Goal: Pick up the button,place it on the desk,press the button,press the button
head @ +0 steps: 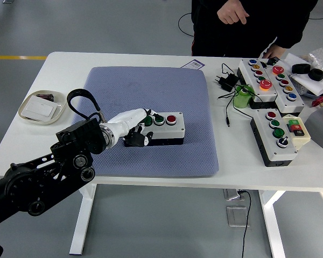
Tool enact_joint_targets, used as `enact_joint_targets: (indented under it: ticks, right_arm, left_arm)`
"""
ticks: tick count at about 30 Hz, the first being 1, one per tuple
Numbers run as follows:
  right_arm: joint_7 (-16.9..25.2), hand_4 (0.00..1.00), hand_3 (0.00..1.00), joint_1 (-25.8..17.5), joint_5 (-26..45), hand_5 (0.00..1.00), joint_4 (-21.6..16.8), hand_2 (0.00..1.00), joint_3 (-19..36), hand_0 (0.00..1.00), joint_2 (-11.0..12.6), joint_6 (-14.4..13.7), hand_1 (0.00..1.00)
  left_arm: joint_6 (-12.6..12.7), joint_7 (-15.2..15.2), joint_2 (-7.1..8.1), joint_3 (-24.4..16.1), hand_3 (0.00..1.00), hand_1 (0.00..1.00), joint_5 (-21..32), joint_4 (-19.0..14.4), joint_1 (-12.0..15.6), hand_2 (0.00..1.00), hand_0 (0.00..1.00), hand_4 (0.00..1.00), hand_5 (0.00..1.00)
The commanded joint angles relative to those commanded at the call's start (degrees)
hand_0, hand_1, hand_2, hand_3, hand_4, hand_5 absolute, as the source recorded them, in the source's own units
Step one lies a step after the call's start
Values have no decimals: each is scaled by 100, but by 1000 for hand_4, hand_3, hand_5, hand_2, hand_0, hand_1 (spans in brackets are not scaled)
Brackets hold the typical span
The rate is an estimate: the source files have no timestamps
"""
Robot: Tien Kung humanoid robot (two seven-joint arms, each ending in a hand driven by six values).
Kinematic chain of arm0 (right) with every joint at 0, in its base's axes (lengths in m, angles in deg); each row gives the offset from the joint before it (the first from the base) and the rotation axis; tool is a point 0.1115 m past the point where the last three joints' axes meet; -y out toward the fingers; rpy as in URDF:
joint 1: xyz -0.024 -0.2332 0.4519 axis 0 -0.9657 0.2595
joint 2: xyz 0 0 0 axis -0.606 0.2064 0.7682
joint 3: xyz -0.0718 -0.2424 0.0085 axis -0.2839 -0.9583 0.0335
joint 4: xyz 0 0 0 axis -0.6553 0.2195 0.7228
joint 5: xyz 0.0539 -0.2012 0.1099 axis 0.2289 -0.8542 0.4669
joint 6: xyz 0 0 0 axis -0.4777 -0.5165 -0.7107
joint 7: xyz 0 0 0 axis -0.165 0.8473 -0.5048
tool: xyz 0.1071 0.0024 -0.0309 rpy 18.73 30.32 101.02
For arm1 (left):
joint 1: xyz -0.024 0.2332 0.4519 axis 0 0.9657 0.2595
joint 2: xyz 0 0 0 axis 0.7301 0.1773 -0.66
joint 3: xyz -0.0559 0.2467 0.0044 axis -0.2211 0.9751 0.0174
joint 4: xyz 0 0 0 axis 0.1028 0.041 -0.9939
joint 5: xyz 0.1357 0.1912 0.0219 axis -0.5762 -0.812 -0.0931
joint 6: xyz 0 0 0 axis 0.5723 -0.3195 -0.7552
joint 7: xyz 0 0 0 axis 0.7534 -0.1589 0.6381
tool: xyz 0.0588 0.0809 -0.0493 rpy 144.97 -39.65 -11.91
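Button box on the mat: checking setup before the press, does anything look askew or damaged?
Nothing stands out. The button box lies flat on the blue mat, tilted slightly to its edges, green and red buttons up; the left hand rests at its left end.

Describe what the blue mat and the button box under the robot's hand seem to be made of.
Blue mat: probably soft foam or fabric, matte, with a fine dimpled weave. Button box: apparently hard plastic, pale smooth lid over a black base, with glossy red and green caps.
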Motion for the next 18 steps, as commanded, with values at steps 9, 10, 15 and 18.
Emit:
enact_joint_targets:
  ticks: [9,10,15,18]
  right_arm:
    - [-8,263,613,9,-30,289,0,618,19,643,-11,-2,535]
    - [-9,263,613,15,-36,287,0,617,28,644,-12,-5,535]
    - [-2,263,613,33,-20,287,0,617,23,644,-10,-5,535]
    - [10,264,614,48,11,289,0,618,8,643,-2,-1,535]
  left_arm:
    - [-213,40,21,74,798,4,-316,-38,-39,64,17,464,43]
    - [-246,47,22,87,776,6,-345,-22,-58,65,19,491,31]
    - [-325,70,9,110,776,6,-414,40,-106,65,19,491,31]
    - [-338,76,-11,110,777,6,-472,73,-129,65,19,491,31]
